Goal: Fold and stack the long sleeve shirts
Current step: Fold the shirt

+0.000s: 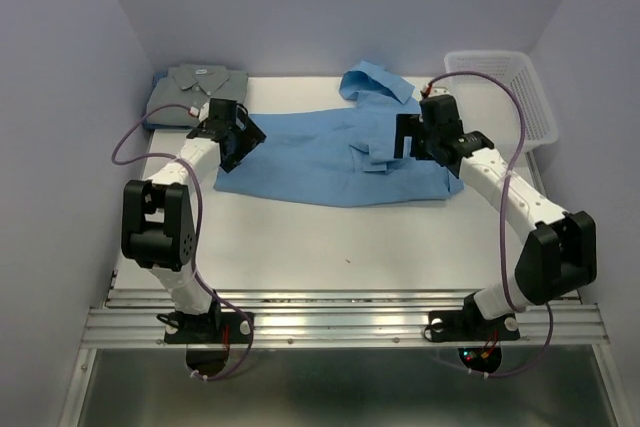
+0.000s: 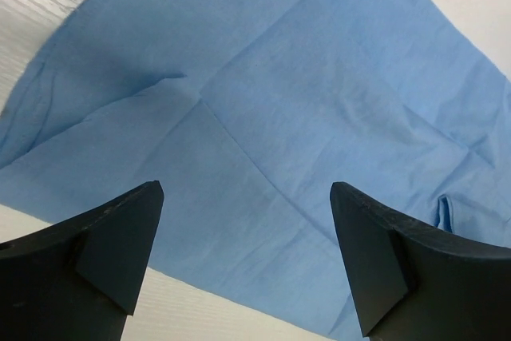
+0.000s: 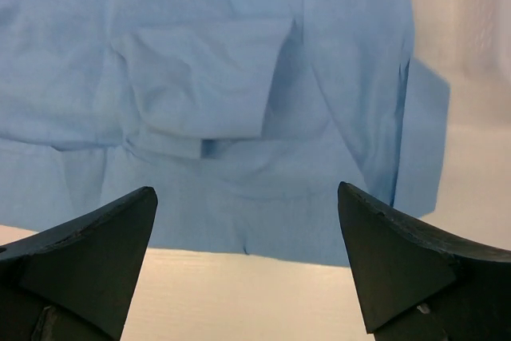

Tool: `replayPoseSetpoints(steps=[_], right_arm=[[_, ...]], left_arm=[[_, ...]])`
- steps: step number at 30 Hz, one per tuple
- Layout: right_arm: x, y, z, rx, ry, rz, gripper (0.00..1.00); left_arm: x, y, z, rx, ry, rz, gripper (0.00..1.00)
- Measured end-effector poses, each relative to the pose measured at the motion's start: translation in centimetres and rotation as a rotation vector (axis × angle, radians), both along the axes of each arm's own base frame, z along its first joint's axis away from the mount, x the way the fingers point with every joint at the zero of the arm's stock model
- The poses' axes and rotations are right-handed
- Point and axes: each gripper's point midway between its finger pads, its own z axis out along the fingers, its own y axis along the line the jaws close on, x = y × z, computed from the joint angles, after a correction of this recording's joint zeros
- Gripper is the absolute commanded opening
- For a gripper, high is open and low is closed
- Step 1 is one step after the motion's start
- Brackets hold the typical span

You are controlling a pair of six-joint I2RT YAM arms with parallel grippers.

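The light sky-blue shirt [image 1: 330, 152] lies spread flat across the middle of the table, one sleeve out at the back, the other folded over its middle. It fills the left wrist view [image 2: 263, 109] and the right wrist view [image 3: 223, 93]. The grey-green shirt [image 1: 195, 92] lies folded at the back left corner. My left gripper [image 1: 243, 139] is open and empty above the blue shirt's left edge [image 2: 247, 197]. My right gripper [image 1: 405, 137] is open and empty above the shirt's right part, near its edge [image 3: 247, 197].
A white mesh basket [image 1: 505, 87] stands at the back right corner. The table's [image 1: 340, 247] bare white surface runs in front of the shirt. Purple cables loop from both arms.
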Motion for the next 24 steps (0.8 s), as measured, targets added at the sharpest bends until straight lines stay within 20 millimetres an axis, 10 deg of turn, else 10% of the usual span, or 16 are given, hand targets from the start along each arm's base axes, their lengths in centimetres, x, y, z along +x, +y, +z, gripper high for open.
replayPoseSetpoints(steps=[7, 13, 18, 24], right_arm=[[-1.5, -3.0, -9.7, 0.156, 0.218, -0.120, 1.00], [-0.6, -2.7, -12.2, 0.240, 0.239, -0.137, 1.00], [-3.8, -2.7, -16.5, 0.300, 0.329, -0.155, 1.00], [-5.4, -3.3, -16.5, 0.375, 0.279, -0.187, 1.00]], left_arm=[[-0.5, -1.4, -3.6, -0.004, 0.066, -0.050, 0.99], [-2.1, -1.3, -6.7, 0.001, 0.130, -0.059, 0.99], [-2.0, -1.3, -7.0, 0.006, 0.103, -0.063, 0.99], [-3.6, -0.9, -7.1, 0.009, 0.072, -0.056, 0.99]])
